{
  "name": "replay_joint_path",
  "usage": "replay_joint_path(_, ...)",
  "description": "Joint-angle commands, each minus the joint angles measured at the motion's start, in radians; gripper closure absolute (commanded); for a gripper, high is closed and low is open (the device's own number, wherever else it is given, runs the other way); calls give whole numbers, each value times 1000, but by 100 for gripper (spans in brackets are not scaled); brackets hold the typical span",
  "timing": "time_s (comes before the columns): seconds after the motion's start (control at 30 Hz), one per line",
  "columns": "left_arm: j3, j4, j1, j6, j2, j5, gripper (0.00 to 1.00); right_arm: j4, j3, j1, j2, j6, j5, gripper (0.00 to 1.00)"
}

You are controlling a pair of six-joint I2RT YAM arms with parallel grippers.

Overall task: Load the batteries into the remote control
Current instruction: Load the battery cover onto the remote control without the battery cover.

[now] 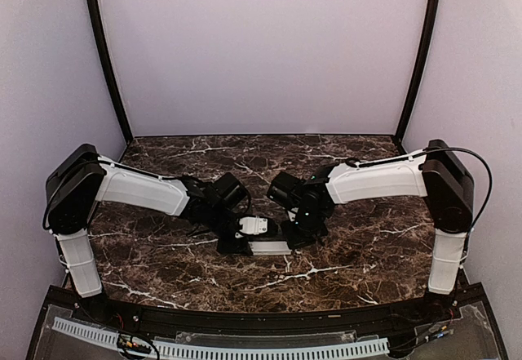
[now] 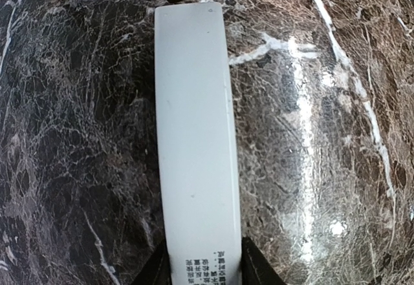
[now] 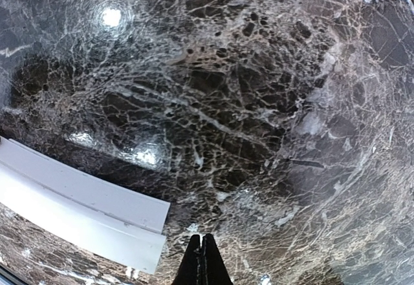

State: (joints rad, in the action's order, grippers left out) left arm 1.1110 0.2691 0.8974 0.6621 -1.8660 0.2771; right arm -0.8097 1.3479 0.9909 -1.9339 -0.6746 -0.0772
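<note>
Two claws sat close together at desk (image 1: 371,250) centre. Left claw (image 2: 206,262) was clamped on the long edges of the remote control (image 2: 194,136) at its printed end. Right claw (image 3: 204,240) was pinched together, the remote's square end apart at its 8 o'clock. Open marble ran to the 12 o'clock edge.

Dark brown white-veined marble table (image 1: 359,254), pale lilac walls (image 1: 261,42), black corner posts (image 1: 106,58), glare spots (image 3: 111,17).

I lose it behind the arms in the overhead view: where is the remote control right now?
The remote control is near the middle of the marble table, one end between the fingers of the left hand, the shut right hand just beside it.
</note>
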Motion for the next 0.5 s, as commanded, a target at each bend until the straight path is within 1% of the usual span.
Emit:
replay_joint_path(0.0, -3, 50, -5, 17, 19, 26, 65, -17, -7, 9, 9, -3, -23, 100)
replay_joint_path(0.03, -2, 53, -5, 17, 19, 26, 63, -19, -7, 9, 12, -2, -26, 100)
replay_joint_path(0.17, -3, 54, -5, 17, 22, 20, 51, -29, -11, 6, 22, 5, -37, 100)
replay_joint_path(0.3, -3, 52, -5, 16, 25, 11, 41, -33, -12, 3, 32, 12, -39, 100)
replay_joint_path(0.37, -4, 50, -5, 15, 34, 8, 38, -37, -12, -1, 41, 16, -43, 100)
replay_joint_path(0.47, -5, 42, -5, 9, 72, -1, 36, -48, -12, -13, 69, 21, -54, 100)
